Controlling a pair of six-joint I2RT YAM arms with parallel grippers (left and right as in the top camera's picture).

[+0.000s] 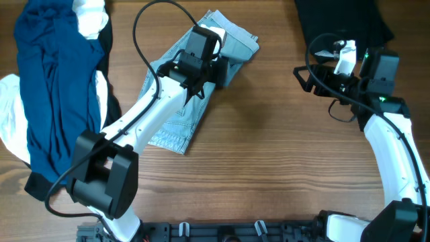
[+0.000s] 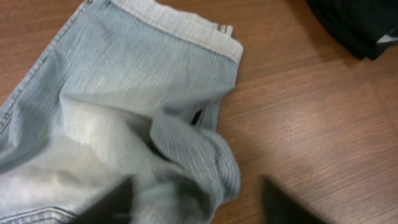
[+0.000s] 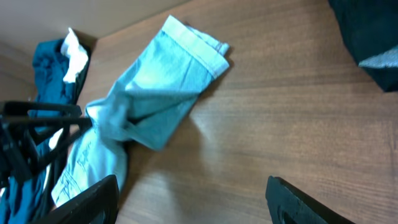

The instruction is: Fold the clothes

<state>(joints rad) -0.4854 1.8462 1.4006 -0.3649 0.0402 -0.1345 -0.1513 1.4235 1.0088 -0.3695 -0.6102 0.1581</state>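
Left pincer sits high over the shorts, a bit above their middle. From its own camera the two fingers are spread wide, with a bunched-up ridge of denim humped up between them. The left finger is in front of the fabric, but the other one looks clear of it, so it's gaping rather than clamped. Can't really tell if it's touching the cloth at all, since the fingers are dark and blurry down at the frame edge.

The shorts lie diagonally on the counter, with the cuffed hem pointing up and to the right and the other end down toward the left. The part near the cuff is flat-ish, and the middle is rumpled where the pincer is. In the right wrist view the denim looks drawn into a bit of a peak right by the left arm.

Right pincer is well off to the right, also wide open with nothing in it, only bare wood between the fingers. It's near the black garment at the top right edge.

At the far left there's a pile: a navy garment draped over a white one, close beside the shorts.
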